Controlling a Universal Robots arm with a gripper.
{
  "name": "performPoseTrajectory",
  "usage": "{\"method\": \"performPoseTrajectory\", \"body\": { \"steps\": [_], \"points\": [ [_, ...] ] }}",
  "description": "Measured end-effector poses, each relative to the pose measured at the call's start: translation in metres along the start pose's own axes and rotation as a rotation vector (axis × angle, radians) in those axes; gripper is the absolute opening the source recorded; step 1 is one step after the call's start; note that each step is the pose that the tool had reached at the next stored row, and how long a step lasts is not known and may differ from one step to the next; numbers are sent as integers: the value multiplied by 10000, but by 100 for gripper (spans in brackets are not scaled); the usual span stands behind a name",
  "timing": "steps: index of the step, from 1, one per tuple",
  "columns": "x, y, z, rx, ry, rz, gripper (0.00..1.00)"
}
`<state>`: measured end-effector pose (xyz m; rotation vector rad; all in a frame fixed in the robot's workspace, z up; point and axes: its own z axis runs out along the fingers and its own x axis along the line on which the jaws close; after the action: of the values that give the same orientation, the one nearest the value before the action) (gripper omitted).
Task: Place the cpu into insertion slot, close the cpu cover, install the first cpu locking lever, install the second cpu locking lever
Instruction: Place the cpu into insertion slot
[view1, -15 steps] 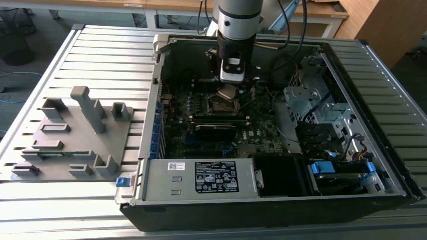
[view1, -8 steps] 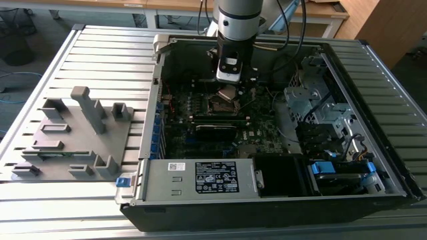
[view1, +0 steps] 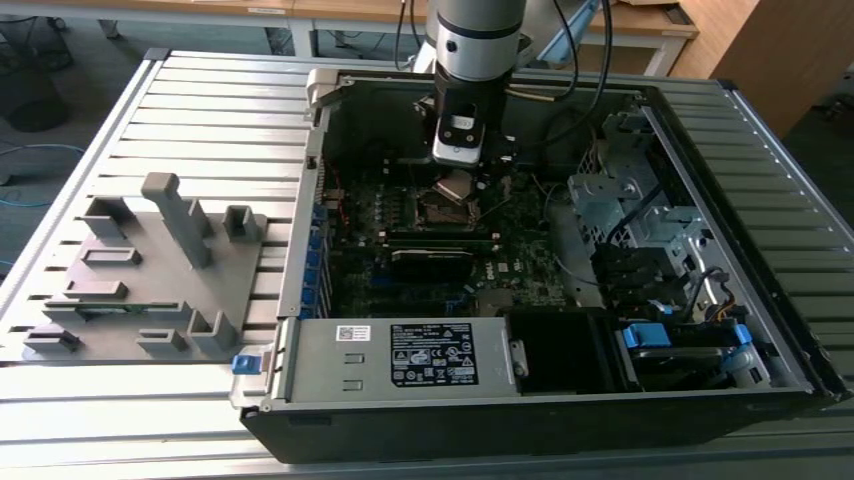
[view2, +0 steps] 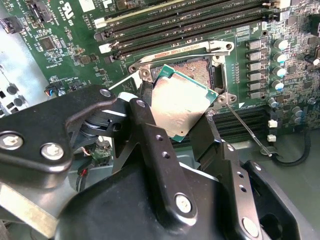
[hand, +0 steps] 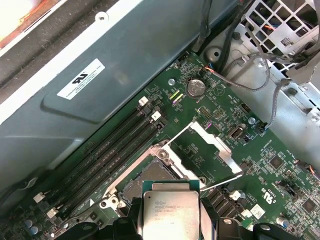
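My gripper (view2: 176, 116) is shut on the cpu (view2: 180, 102), a thin square chip with a silvery face, held by two opposite edges between the black fingers (view2: 146, 131). The chip hangs tilted just above the insertion slot (view2: 201, 70), apart from it. In the first wrist view the cpu (hand: 170, 214) sits over the near edge of the insertion slot (hand: 145, 176). The cpu cover (hand: 224, 152), a silvery frame with a window, stands swung open beside the socket. A thin wire locking lever (view2: 247, 131) sticks out, unlatched. In the exterior view the gripper (view1: 458, 186) hovers over the socket (view1: 447, 208) inside the case.
Long black memory slots (view2: 190, 27) run alongside the socket, and capacitors (view2: 280, 57) stand on its other side. The open computer case (view1: 307, 330) has a drive cage (view1: 627, 200) and cables (view1: 574, 110) at the exterior view's right. A grey fixture block (view1: 147, 270) lies outside at the left.
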<state>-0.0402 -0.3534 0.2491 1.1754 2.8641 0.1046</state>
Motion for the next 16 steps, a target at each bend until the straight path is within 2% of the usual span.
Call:
{"method": "performPoseTrajectory", "body": {
  "steps": [8,16],
  "points": [
    [0,-1,6,9,-44,562,54],
    [0,0,6,8,-45,571,54]
  ]
}}
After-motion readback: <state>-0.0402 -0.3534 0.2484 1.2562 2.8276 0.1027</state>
